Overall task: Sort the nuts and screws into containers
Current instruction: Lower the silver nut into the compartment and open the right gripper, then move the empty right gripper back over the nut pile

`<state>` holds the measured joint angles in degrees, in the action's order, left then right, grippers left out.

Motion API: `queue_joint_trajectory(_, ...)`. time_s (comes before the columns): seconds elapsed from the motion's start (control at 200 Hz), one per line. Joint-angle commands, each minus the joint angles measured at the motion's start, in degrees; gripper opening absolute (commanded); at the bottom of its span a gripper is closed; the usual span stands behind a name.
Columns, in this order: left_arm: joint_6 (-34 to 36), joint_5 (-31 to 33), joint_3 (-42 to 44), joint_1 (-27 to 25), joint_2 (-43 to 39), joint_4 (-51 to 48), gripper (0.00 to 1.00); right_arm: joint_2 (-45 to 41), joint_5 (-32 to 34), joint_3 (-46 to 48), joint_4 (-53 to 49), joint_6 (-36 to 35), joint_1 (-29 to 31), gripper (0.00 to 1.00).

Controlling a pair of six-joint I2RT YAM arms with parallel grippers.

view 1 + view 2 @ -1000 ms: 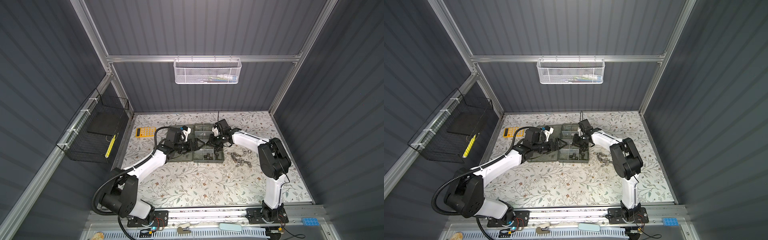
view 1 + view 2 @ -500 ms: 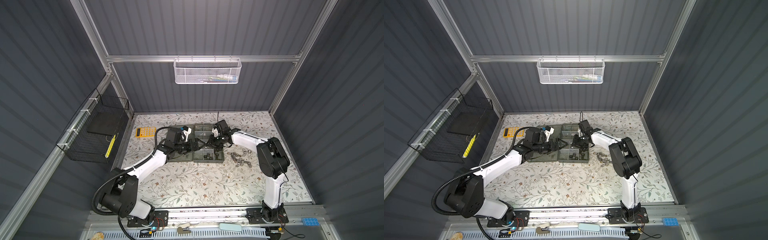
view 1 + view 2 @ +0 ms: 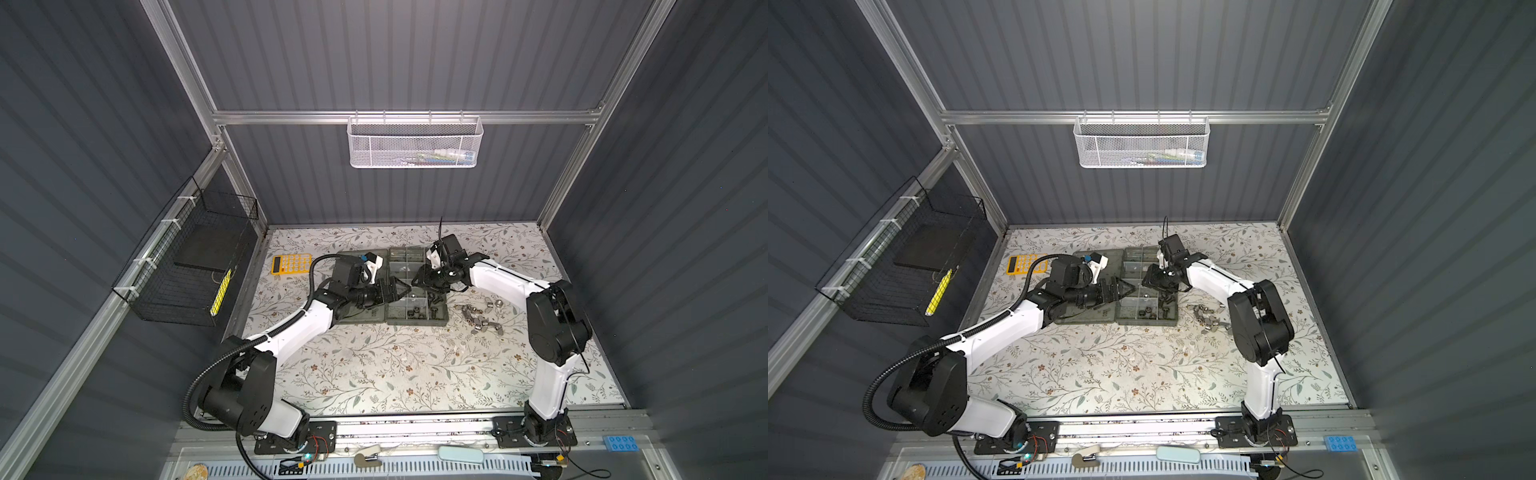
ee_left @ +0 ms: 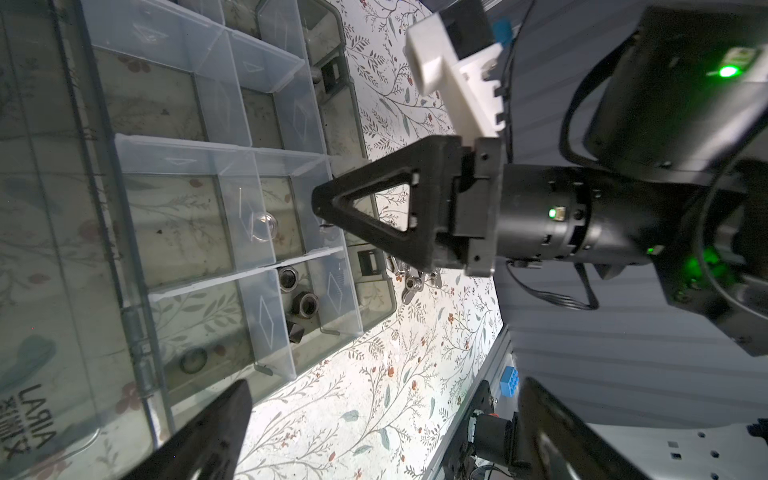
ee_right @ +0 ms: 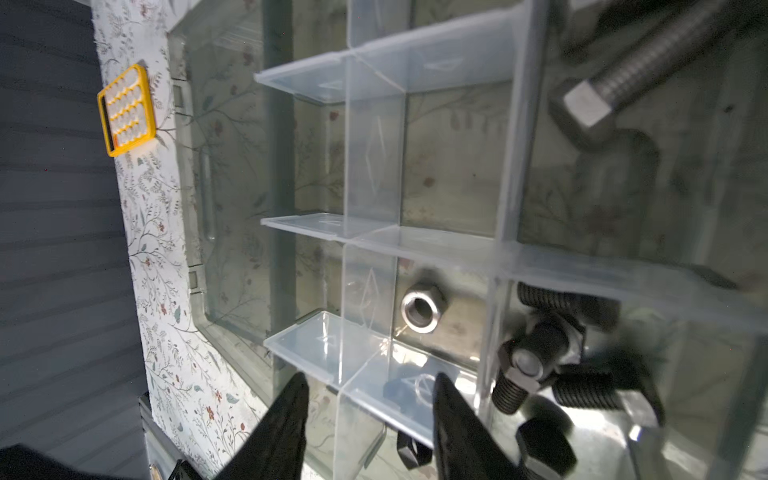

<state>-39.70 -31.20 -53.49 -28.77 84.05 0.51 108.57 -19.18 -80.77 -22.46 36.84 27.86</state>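
Note:
The containers are clear-walled cells [image 5: 374, 166] in the grey-green organizer case [image 3: 444, 320] [image 3: 1173, 322]. My right gripper [image 5: 370, 376] [image 3: 419, 280] hangs open just above the cells, holding nothing. A silver nut [image 5: 424, 311] lies in the cell ahead of its fingertips. Black screws [image 5: 536, 361] fill the neighbouring cell and a long silver screw [image 5: 623, 79] lies in another. Black nuts [image 4: 307, 303] sit in the middle cell of the near row. My left gripper [image 4: 386, 386] [image 3: 405, 289] is wide open and empty, well above the case's lid side. Loose silver screws and nuts [image 3: 478, 316] [image 3: 1208, 318] lie right of the case.
A yellow calculator [image 3: 291, 263] [image 5: 126, 110] lies left of the case near the back. A black wire basket [image 3: 195, 266] hangs on the left wall and a white mesh basket [image 3: 413, 143] on the back wall. The two grippers nearly meet over the case.
My right gripper's jaws have opened above the cells. Both arms stay almost where they were.

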Motion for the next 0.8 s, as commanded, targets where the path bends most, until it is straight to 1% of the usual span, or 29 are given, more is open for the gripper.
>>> queue_joint_trajectory(0.0,0.2,-0.8,-1.3,-0.4,-0.8,0.1,1.0,-3.4,2.5,0.9,-1.7,-1.3,-1.1,0.55)
queue_joint_trajectory(0.31,2.0,1.5,-5.3,-5.1,1.6,-1.2,1.0,-11.8,4.3,8.2,-1.4,-1.9,-5.6,0.78)
queue_joint_trajectory(0.47,3.2,3.0,-8.3,-8.2,3.9,-2.0,1.0,-16.9,5.8,13.9,-1.4,-1.9,-9.5,0.99)
queue_joint_trajectory(0.6,3.1,3.2,-10.1,-10.0,6.0,-1.6,1.0,-20.2,6.9,18.7,-1.8,-2.0,-13.5,0.99)
queue_joint_trajectory(0.795,2.3,2.9,-12.0,-11.5,8.6,-0.4,1.0,-23.0,10.8,23.4,-4.3,-2.1,-19.7,0.99)
